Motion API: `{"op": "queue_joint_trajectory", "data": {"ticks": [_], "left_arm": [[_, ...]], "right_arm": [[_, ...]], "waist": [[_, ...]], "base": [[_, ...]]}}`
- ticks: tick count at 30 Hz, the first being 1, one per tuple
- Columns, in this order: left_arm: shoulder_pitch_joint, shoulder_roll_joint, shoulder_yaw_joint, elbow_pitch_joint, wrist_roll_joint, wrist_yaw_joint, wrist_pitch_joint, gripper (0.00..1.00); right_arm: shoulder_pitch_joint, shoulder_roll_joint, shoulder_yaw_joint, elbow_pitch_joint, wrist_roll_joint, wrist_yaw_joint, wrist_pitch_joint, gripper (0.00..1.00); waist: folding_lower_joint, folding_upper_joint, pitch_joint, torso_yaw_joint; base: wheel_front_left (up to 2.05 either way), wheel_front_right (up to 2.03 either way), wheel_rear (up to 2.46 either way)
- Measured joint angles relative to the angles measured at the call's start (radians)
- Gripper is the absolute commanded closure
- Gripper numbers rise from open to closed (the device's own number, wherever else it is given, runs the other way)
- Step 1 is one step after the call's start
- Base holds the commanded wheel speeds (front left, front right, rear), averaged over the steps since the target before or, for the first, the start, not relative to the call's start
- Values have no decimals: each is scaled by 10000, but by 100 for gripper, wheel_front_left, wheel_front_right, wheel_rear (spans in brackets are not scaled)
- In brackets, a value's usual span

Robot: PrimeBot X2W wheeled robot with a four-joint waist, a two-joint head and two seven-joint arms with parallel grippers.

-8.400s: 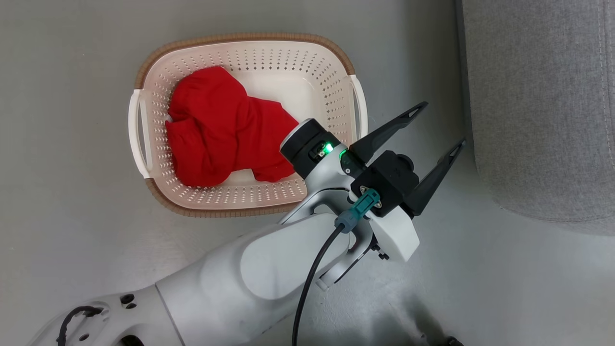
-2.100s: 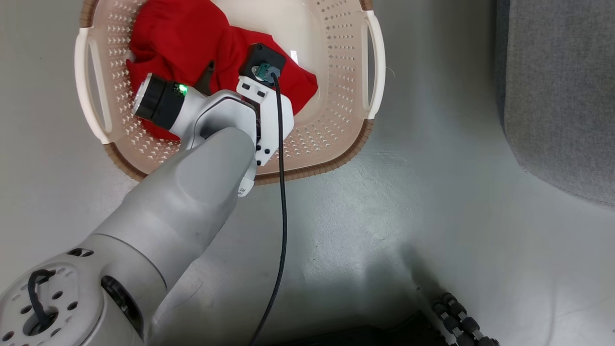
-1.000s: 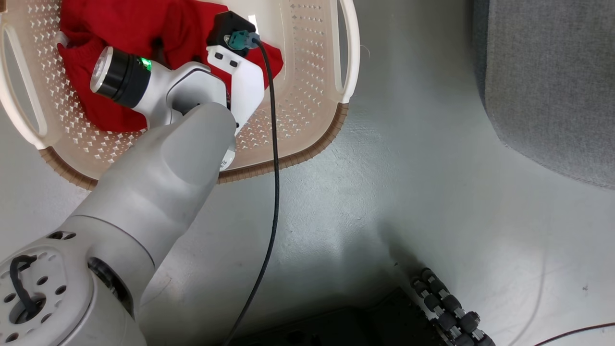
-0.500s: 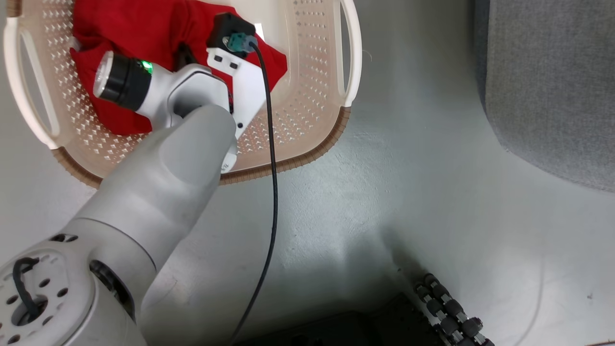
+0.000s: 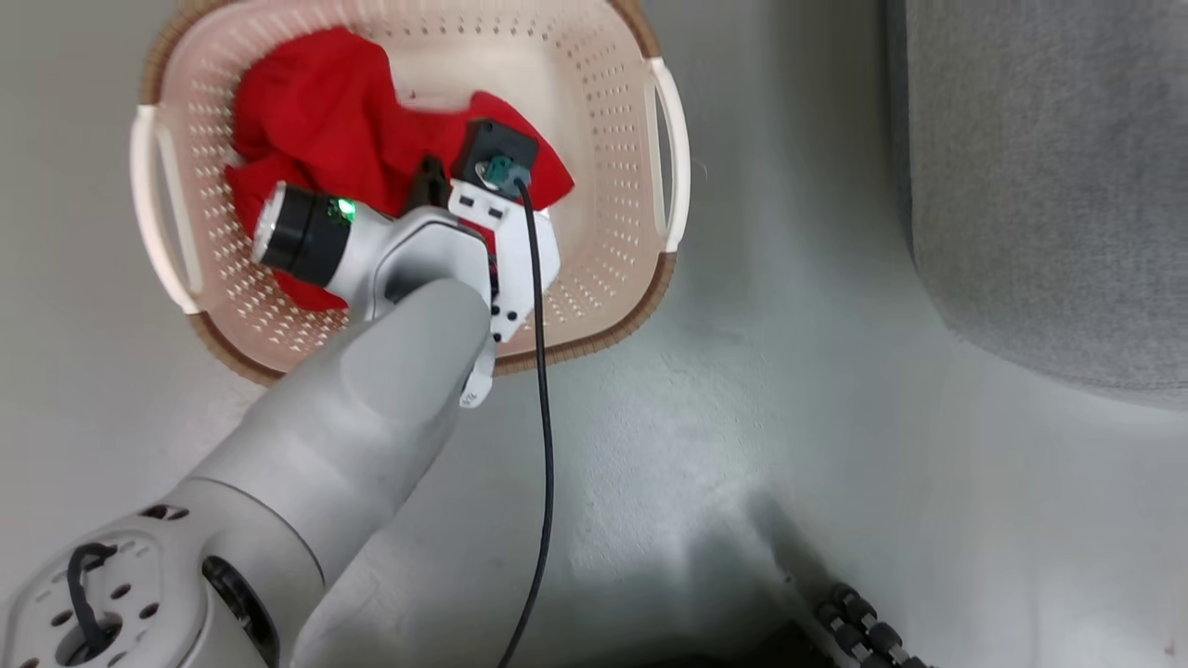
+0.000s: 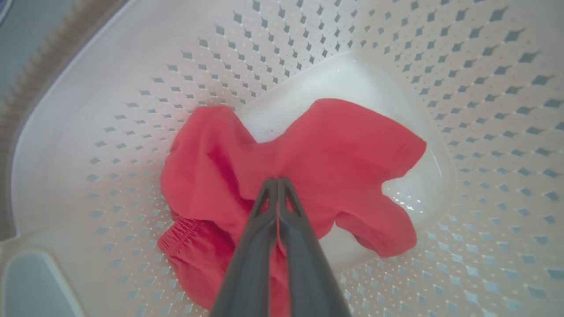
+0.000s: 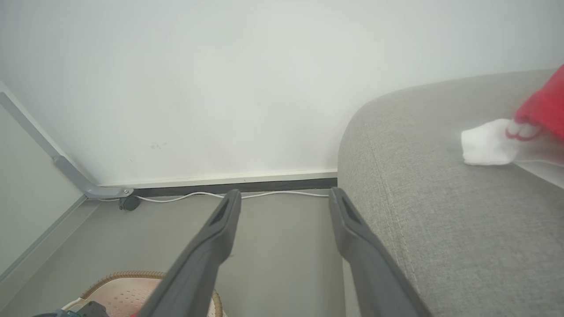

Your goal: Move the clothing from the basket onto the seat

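The red clothing [image 5: 316, 121] lies bunched in the cream perforated basket [image 5: 594, 339] on the floor. My left gripper [image 6: 277, 180] reaches down into the basket [image 6: 132, 66], its two dark fingers pressed together with a fold of the clothing [image 6: 343, 149] pinched between them. The grey seat [image 5: 1049, 186] stands to the right of the basket. In the right wrist view my right gripper [image 7: 284, 193] hangs open above the floor beside the seat [image 7: 440, 211], nothing between its fingers. A red and white garment [image 7: 542, 105] lies on the seat at the far right edge.
Grey floor separates basket and seat. A white wall with a baseboard and a white cable [image 7: 176, 197] runs behind. A dark base with rollers [image 5: 872, 631] sits at the lower right. My left arm [image 5: 371, 417] and its black cable cover the basket's near rim.
The head camera has shifted, so the basket now sits more centred and whole. My left gripper stays down in the basket, and the red cloth looks more gathered around it.
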Motion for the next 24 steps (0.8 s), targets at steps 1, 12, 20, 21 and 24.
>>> {"op": "queue_joint_trajectory", "data": {"ticks": [1,12,20,21,24], "left_arm": [[68,-4,-4,-52,-100,0,-176,100],[1193,-29,98,-424,-1147,-61,-2652,100],[1935,-65,460,-435,-2021,-387,-4257,100],[2021,-63,550,-464,-2080,-462,-4349,100],[2327,-71,938,-696,-2146,-541,-4454,100]], "right_arm": [[19,-8,-10,29,-12,0,0,0],[616,-88,105,437,-232,0,0,0],[1081,-88,322,763,-527,0,2,0],[1142,-81,368,813,-564,0,2,0],[1341,-40,472,1001,-650,0,2,0]], "waist": [[0,0,-129,25],[0,0,-1769,394],[0,0,-3139,716],[1,0,-3307,760],[0,0,-3819,898]], "base": [[0,0,0],[0,0,0],[0,0,0],[0,0,0],[0,0,0]]}}
